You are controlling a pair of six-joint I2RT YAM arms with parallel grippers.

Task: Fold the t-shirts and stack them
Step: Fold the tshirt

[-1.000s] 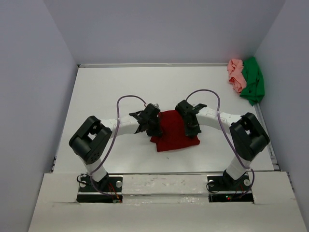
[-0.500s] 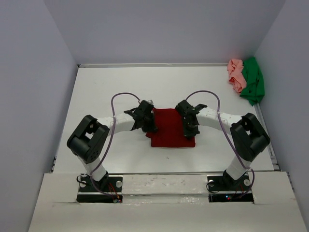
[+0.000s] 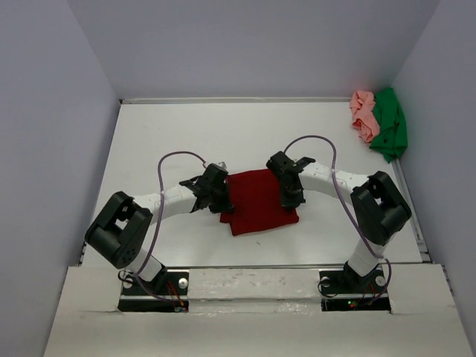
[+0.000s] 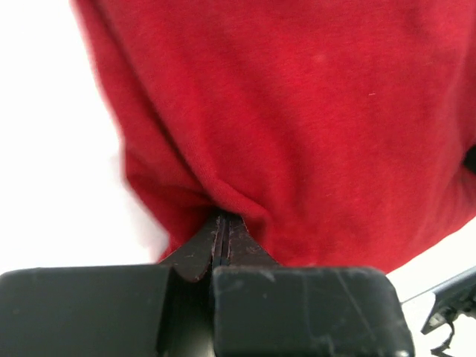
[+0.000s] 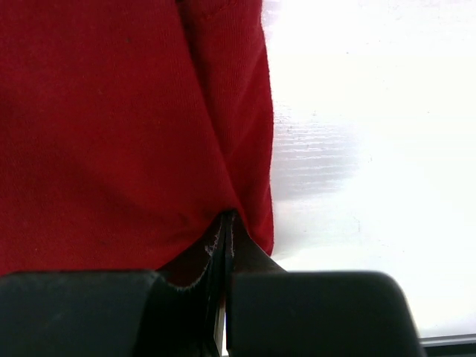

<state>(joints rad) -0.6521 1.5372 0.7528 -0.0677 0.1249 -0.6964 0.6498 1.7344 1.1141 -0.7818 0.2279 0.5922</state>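
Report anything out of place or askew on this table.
The pink t-shirt and green t-shirt lie crumpled in a heap in the far right corner, unfolded. The dark red t-shirt, pinched at its sides by the left gripper and right gripper, sits slightly crooked. Nothing looks damaged.

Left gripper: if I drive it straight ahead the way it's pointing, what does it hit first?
The dark red t-shirt: the left gripper is shut on its edge, and cloth fills the view ahead. Beyond that, possibly the right gripper at the opposite edge; depth is unclear.
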